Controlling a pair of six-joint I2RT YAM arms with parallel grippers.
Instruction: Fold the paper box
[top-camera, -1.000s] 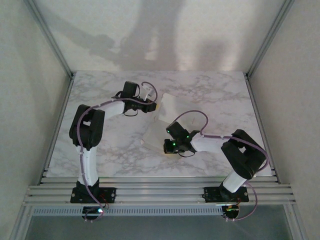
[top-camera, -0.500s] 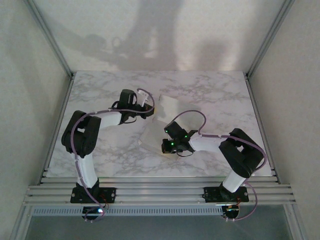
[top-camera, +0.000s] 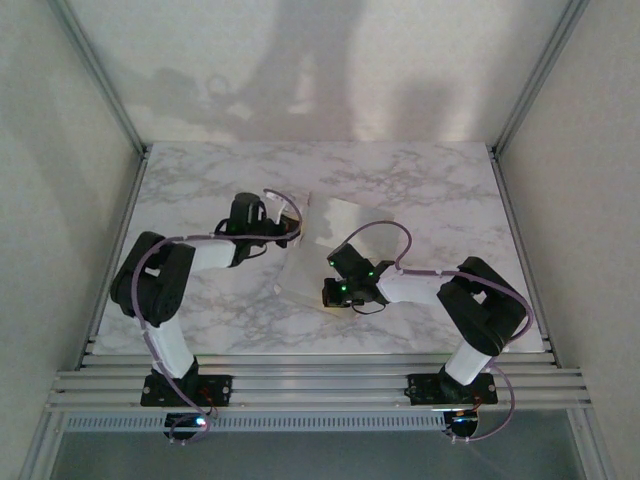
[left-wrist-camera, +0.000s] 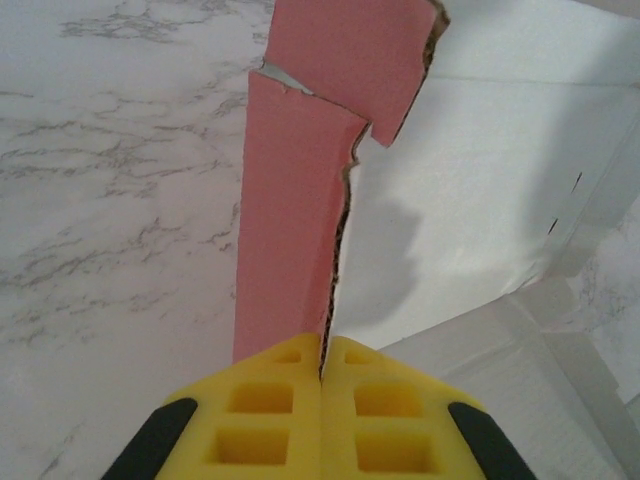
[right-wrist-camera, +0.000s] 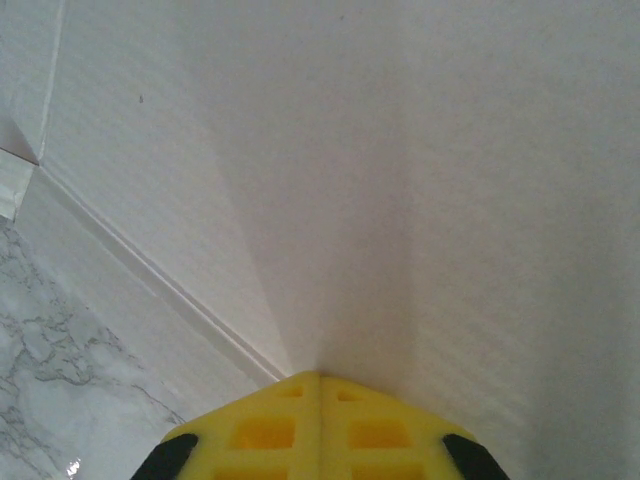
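The paper box (top-camera: 335, 228) lies partly unfolded on the marble table, mid-centre, its off-white inside facing up. In the left wrist view one flap of the paper box (left-wrist-camera: 295, 200) stands on edge, pink on its left face and white on its right. My left gripper (left-wrist-camera: 322, 362) is shut on the lower edge of that flap, and it sits at the box's left side (top-camera: 295, 232). My right gripper (right-wrist-camera: 320, 376) is shut, with nothing between its fingers and its tips pressed against a white panel (right-wrist-camera: 400, 170). It rests at the box's near edge (top-camera: 326, 292).
The marble table (top-camera: 440, 190) is bounded by aluminium frame posts at both back corners and by grey walls on both sides. A rail (top-camera: 320, 385) carrying both arm bases runs along the near edge. Bare marble shows left of the flap (left-wrist-camera: 110, 180).
My left gripper has moved nearer and leftward, bringing the held flap with it, and its elbow has dropped lower. The box's far panel has shifted. The right gripper has barely moved.
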